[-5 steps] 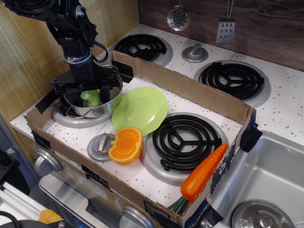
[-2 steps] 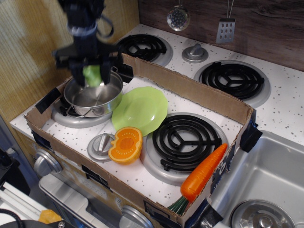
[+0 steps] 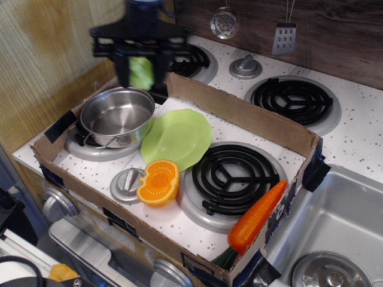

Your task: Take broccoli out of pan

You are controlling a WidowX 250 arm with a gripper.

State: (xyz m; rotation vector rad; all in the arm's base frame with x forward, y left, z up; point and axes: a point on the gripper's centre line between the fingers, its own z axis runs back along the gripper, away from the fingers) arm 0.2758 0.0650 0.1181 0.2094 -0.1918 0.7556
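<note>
The pale-green broccoli (image 3: 142, 73) hangs in the air, clamped between my black gripper's (image 3: 141, 72) fingers, above and to the right of the pan. The gripper is blurred by motion and sits high near the back left burner. The shiny steel pan (image 3: 117, 117) stands empty on the front left burner inside the cardboard box.
A light-green plate (image 3: 178, 138) lies right of the pan. An orange squash half (image 3: 158, 182) and a grey stove knob (image 3: 127, 183) lie at the front. A carrot (image 3: 256, 216) rests on the box's front right corner. Cardboard walls (image 3: 239, 115) ring the area. A sink (image 3: 335, 227) is at right.
The gripper has lifted the broccoli out of the pan and carried it up and to the right. The pan is now empty.
</note>
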